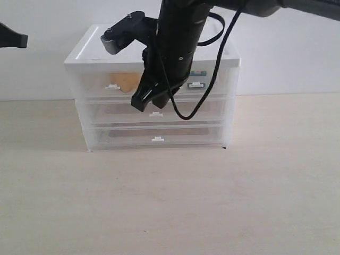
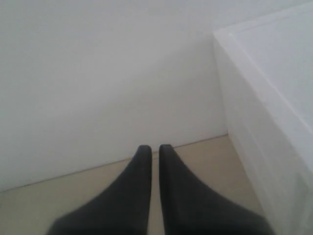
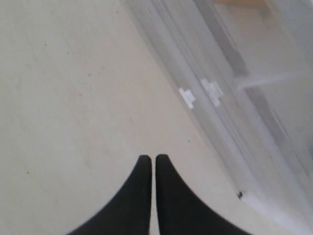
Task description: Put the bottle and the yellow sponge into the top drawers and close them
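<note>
The white-topped cabinet (image 1: 95, 50) stands at the back of the table with all its drawers pushed in. The yellow sponge (image 1: 126, 81) shows through the top left drawer (image 1: 101, 79). In the top right drawer (image 1: 212, 79) a bit of the bottle's teal label (image 1: 200, 73) peeks out beside my right arm, which covers the remainder. My right gripper (image 1: 150, 101) (image 3: 150, 156) hangs in front of the cabinet's middle, shut and holding nothing. The left gripper (image 1: 13, 38) (image 2: 151, 147) is raised off to the cabinet's left, shut and holding nothing.
Two full-width drawers with white handles (image 1: 155, 113) (image 1: 157, 139) sit below the top pair; the same handles (image 3: 187, 97) (image 3: 212, 91) show in the right wrist view. A white wall (image 1: 297, 48) is behind. The beige table (image 1: 170, 202) stretches in front.
</note>
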